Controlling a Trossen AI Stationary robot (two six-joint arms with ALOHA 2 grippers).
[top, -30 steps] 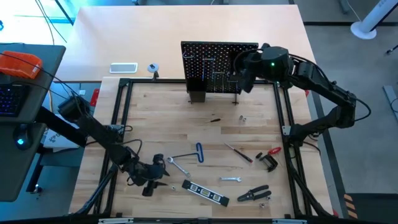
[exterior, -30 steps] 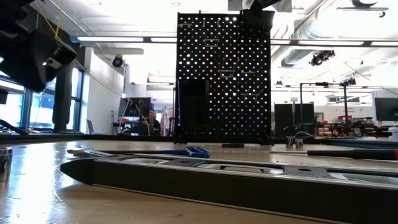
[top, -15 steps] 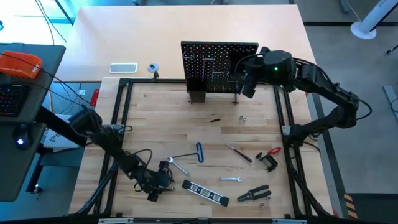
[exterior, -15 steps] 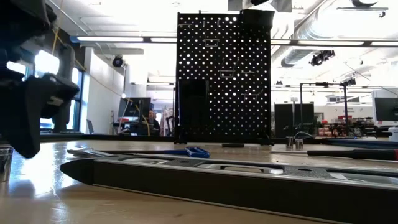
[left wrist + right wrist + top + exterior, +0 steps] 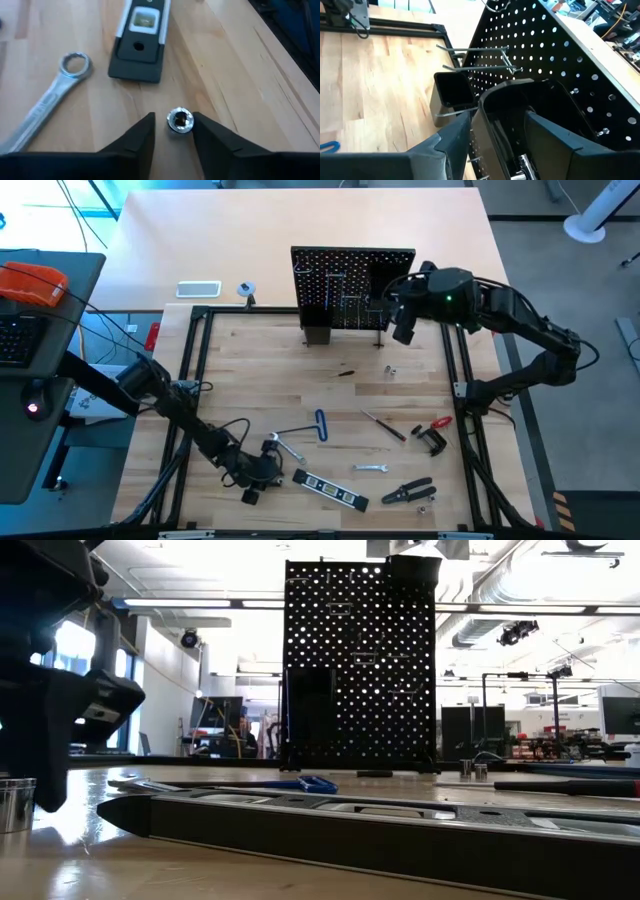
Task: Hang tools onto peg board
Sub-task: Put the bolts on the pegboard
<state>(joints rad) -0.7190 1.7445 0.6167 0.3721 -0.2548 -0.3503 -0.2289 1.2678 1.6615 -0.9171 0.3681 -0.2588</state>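
My left gripper (image 5: 266, 471) (image 5: 174, 125) is low over the table's near left. It is open, with a small silver socket (image 5: 180, 121) standing on the wood between its fingertips; a gap shows on one side. The black level (image 5: 141, 40) (image 5: 330, 491) and a silver wrench (image 5: 50, 105) lie just beyond. The blue-handled key (image 5: 320, 423), screwdriver (image 5: 383, 425), pliers (image 5: 408, 493) and clamp (image 5: 432, 435) lie on the table. My right gripper (image 5: 403, 315) (image 5: 505, 145) hangs open at the peg board (image 5: 352, 285), its fingers close to the black bin (image 5: 520, 110).
A black frame (image 5: 196, 370) rims the wooden work area. A white tray (image 5: 198, 289) and a tape roll (image 5: 245, 289) sit beyond it at the far left. Two small sockets (image 5: 390, 368) stand in front of the board. Metal hooks (image 5: 475, 50) stick out of the board.
My left gripper has come down to the table and gone toward the near edge and the level, ending around the silver socket. My right gripper has drifted a little toward the table's near edge beside the board.
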